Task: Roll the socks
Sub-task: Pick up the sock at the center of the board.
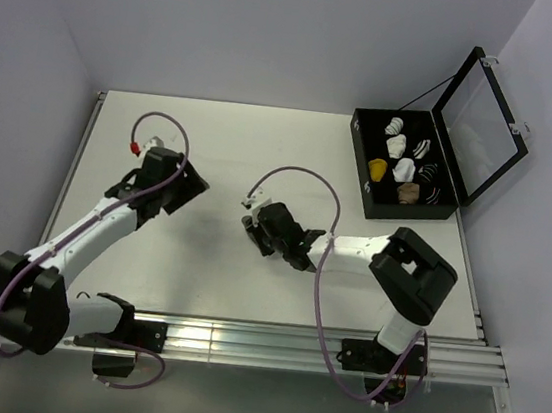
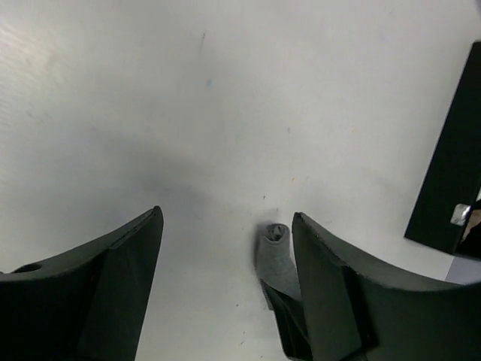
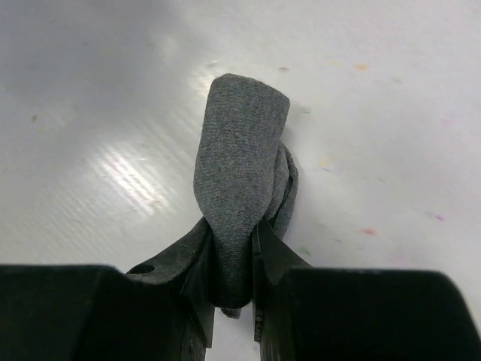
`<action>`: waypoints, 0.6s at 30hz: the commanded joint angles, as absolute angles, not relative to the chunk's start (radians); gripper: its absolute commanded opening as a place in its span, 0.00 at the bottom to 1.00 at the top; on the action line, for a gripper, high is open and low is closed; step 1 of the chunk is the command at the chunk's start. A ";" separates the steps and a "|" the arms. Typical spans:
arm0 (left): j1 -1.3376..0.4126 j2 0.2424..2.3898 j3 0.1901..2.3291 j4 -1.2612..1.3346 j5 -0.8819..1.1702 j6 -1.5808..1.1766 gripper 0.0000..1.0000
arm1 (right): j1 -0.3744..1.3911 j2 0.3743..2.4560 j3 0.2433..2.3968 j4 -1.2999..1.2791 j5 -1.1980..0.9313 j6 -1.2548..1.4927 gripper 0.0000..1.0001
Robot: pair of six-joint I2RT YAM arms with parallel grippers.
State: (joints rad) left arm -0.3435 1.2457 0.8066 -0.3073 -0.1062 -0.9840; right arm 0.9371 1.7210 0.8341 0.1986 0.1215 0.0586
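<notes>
White table (image 1: pixel 262 154), grey sock bundle (image 3: pixel 242 165) in right hand (image 3: pixel 234 252)

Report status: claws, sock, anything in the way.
Left claw open, empty. Right claw shut on bundled grey sock. Open box far right, apart from both arms, not in the way.

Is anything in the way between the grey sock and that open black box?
Nothing visible: the grey sock is pinched in the jaws of the right gripper, and only bare table lies toward the black box.
</notes>
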 commanded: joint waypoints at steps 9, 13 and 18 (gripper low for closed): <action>-0.060 1.013 0.907 -0.448 -0.071 -0.761 0.78 | 0.683 1.399 0.871 -0.004 0.182 0.193 0.00; -0.005 0.907 0.911 -0.451 -0.145 -0.680 0.78 | 0.519 1.361 0.936 -0.130 0.236 0.239 0.00; -0.005 0.881 0.942 -0.482 -0.267 -0.632 0.81 | 0.347 1.362 0.992 -0.212 0.284 0.294 0.00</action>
State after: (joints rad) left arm -0.0078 0.8978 0.9035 -0.4725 -0.1818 -0.7059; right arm 0.4240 1.3823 0.9371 -0.1230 0.2150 0.2356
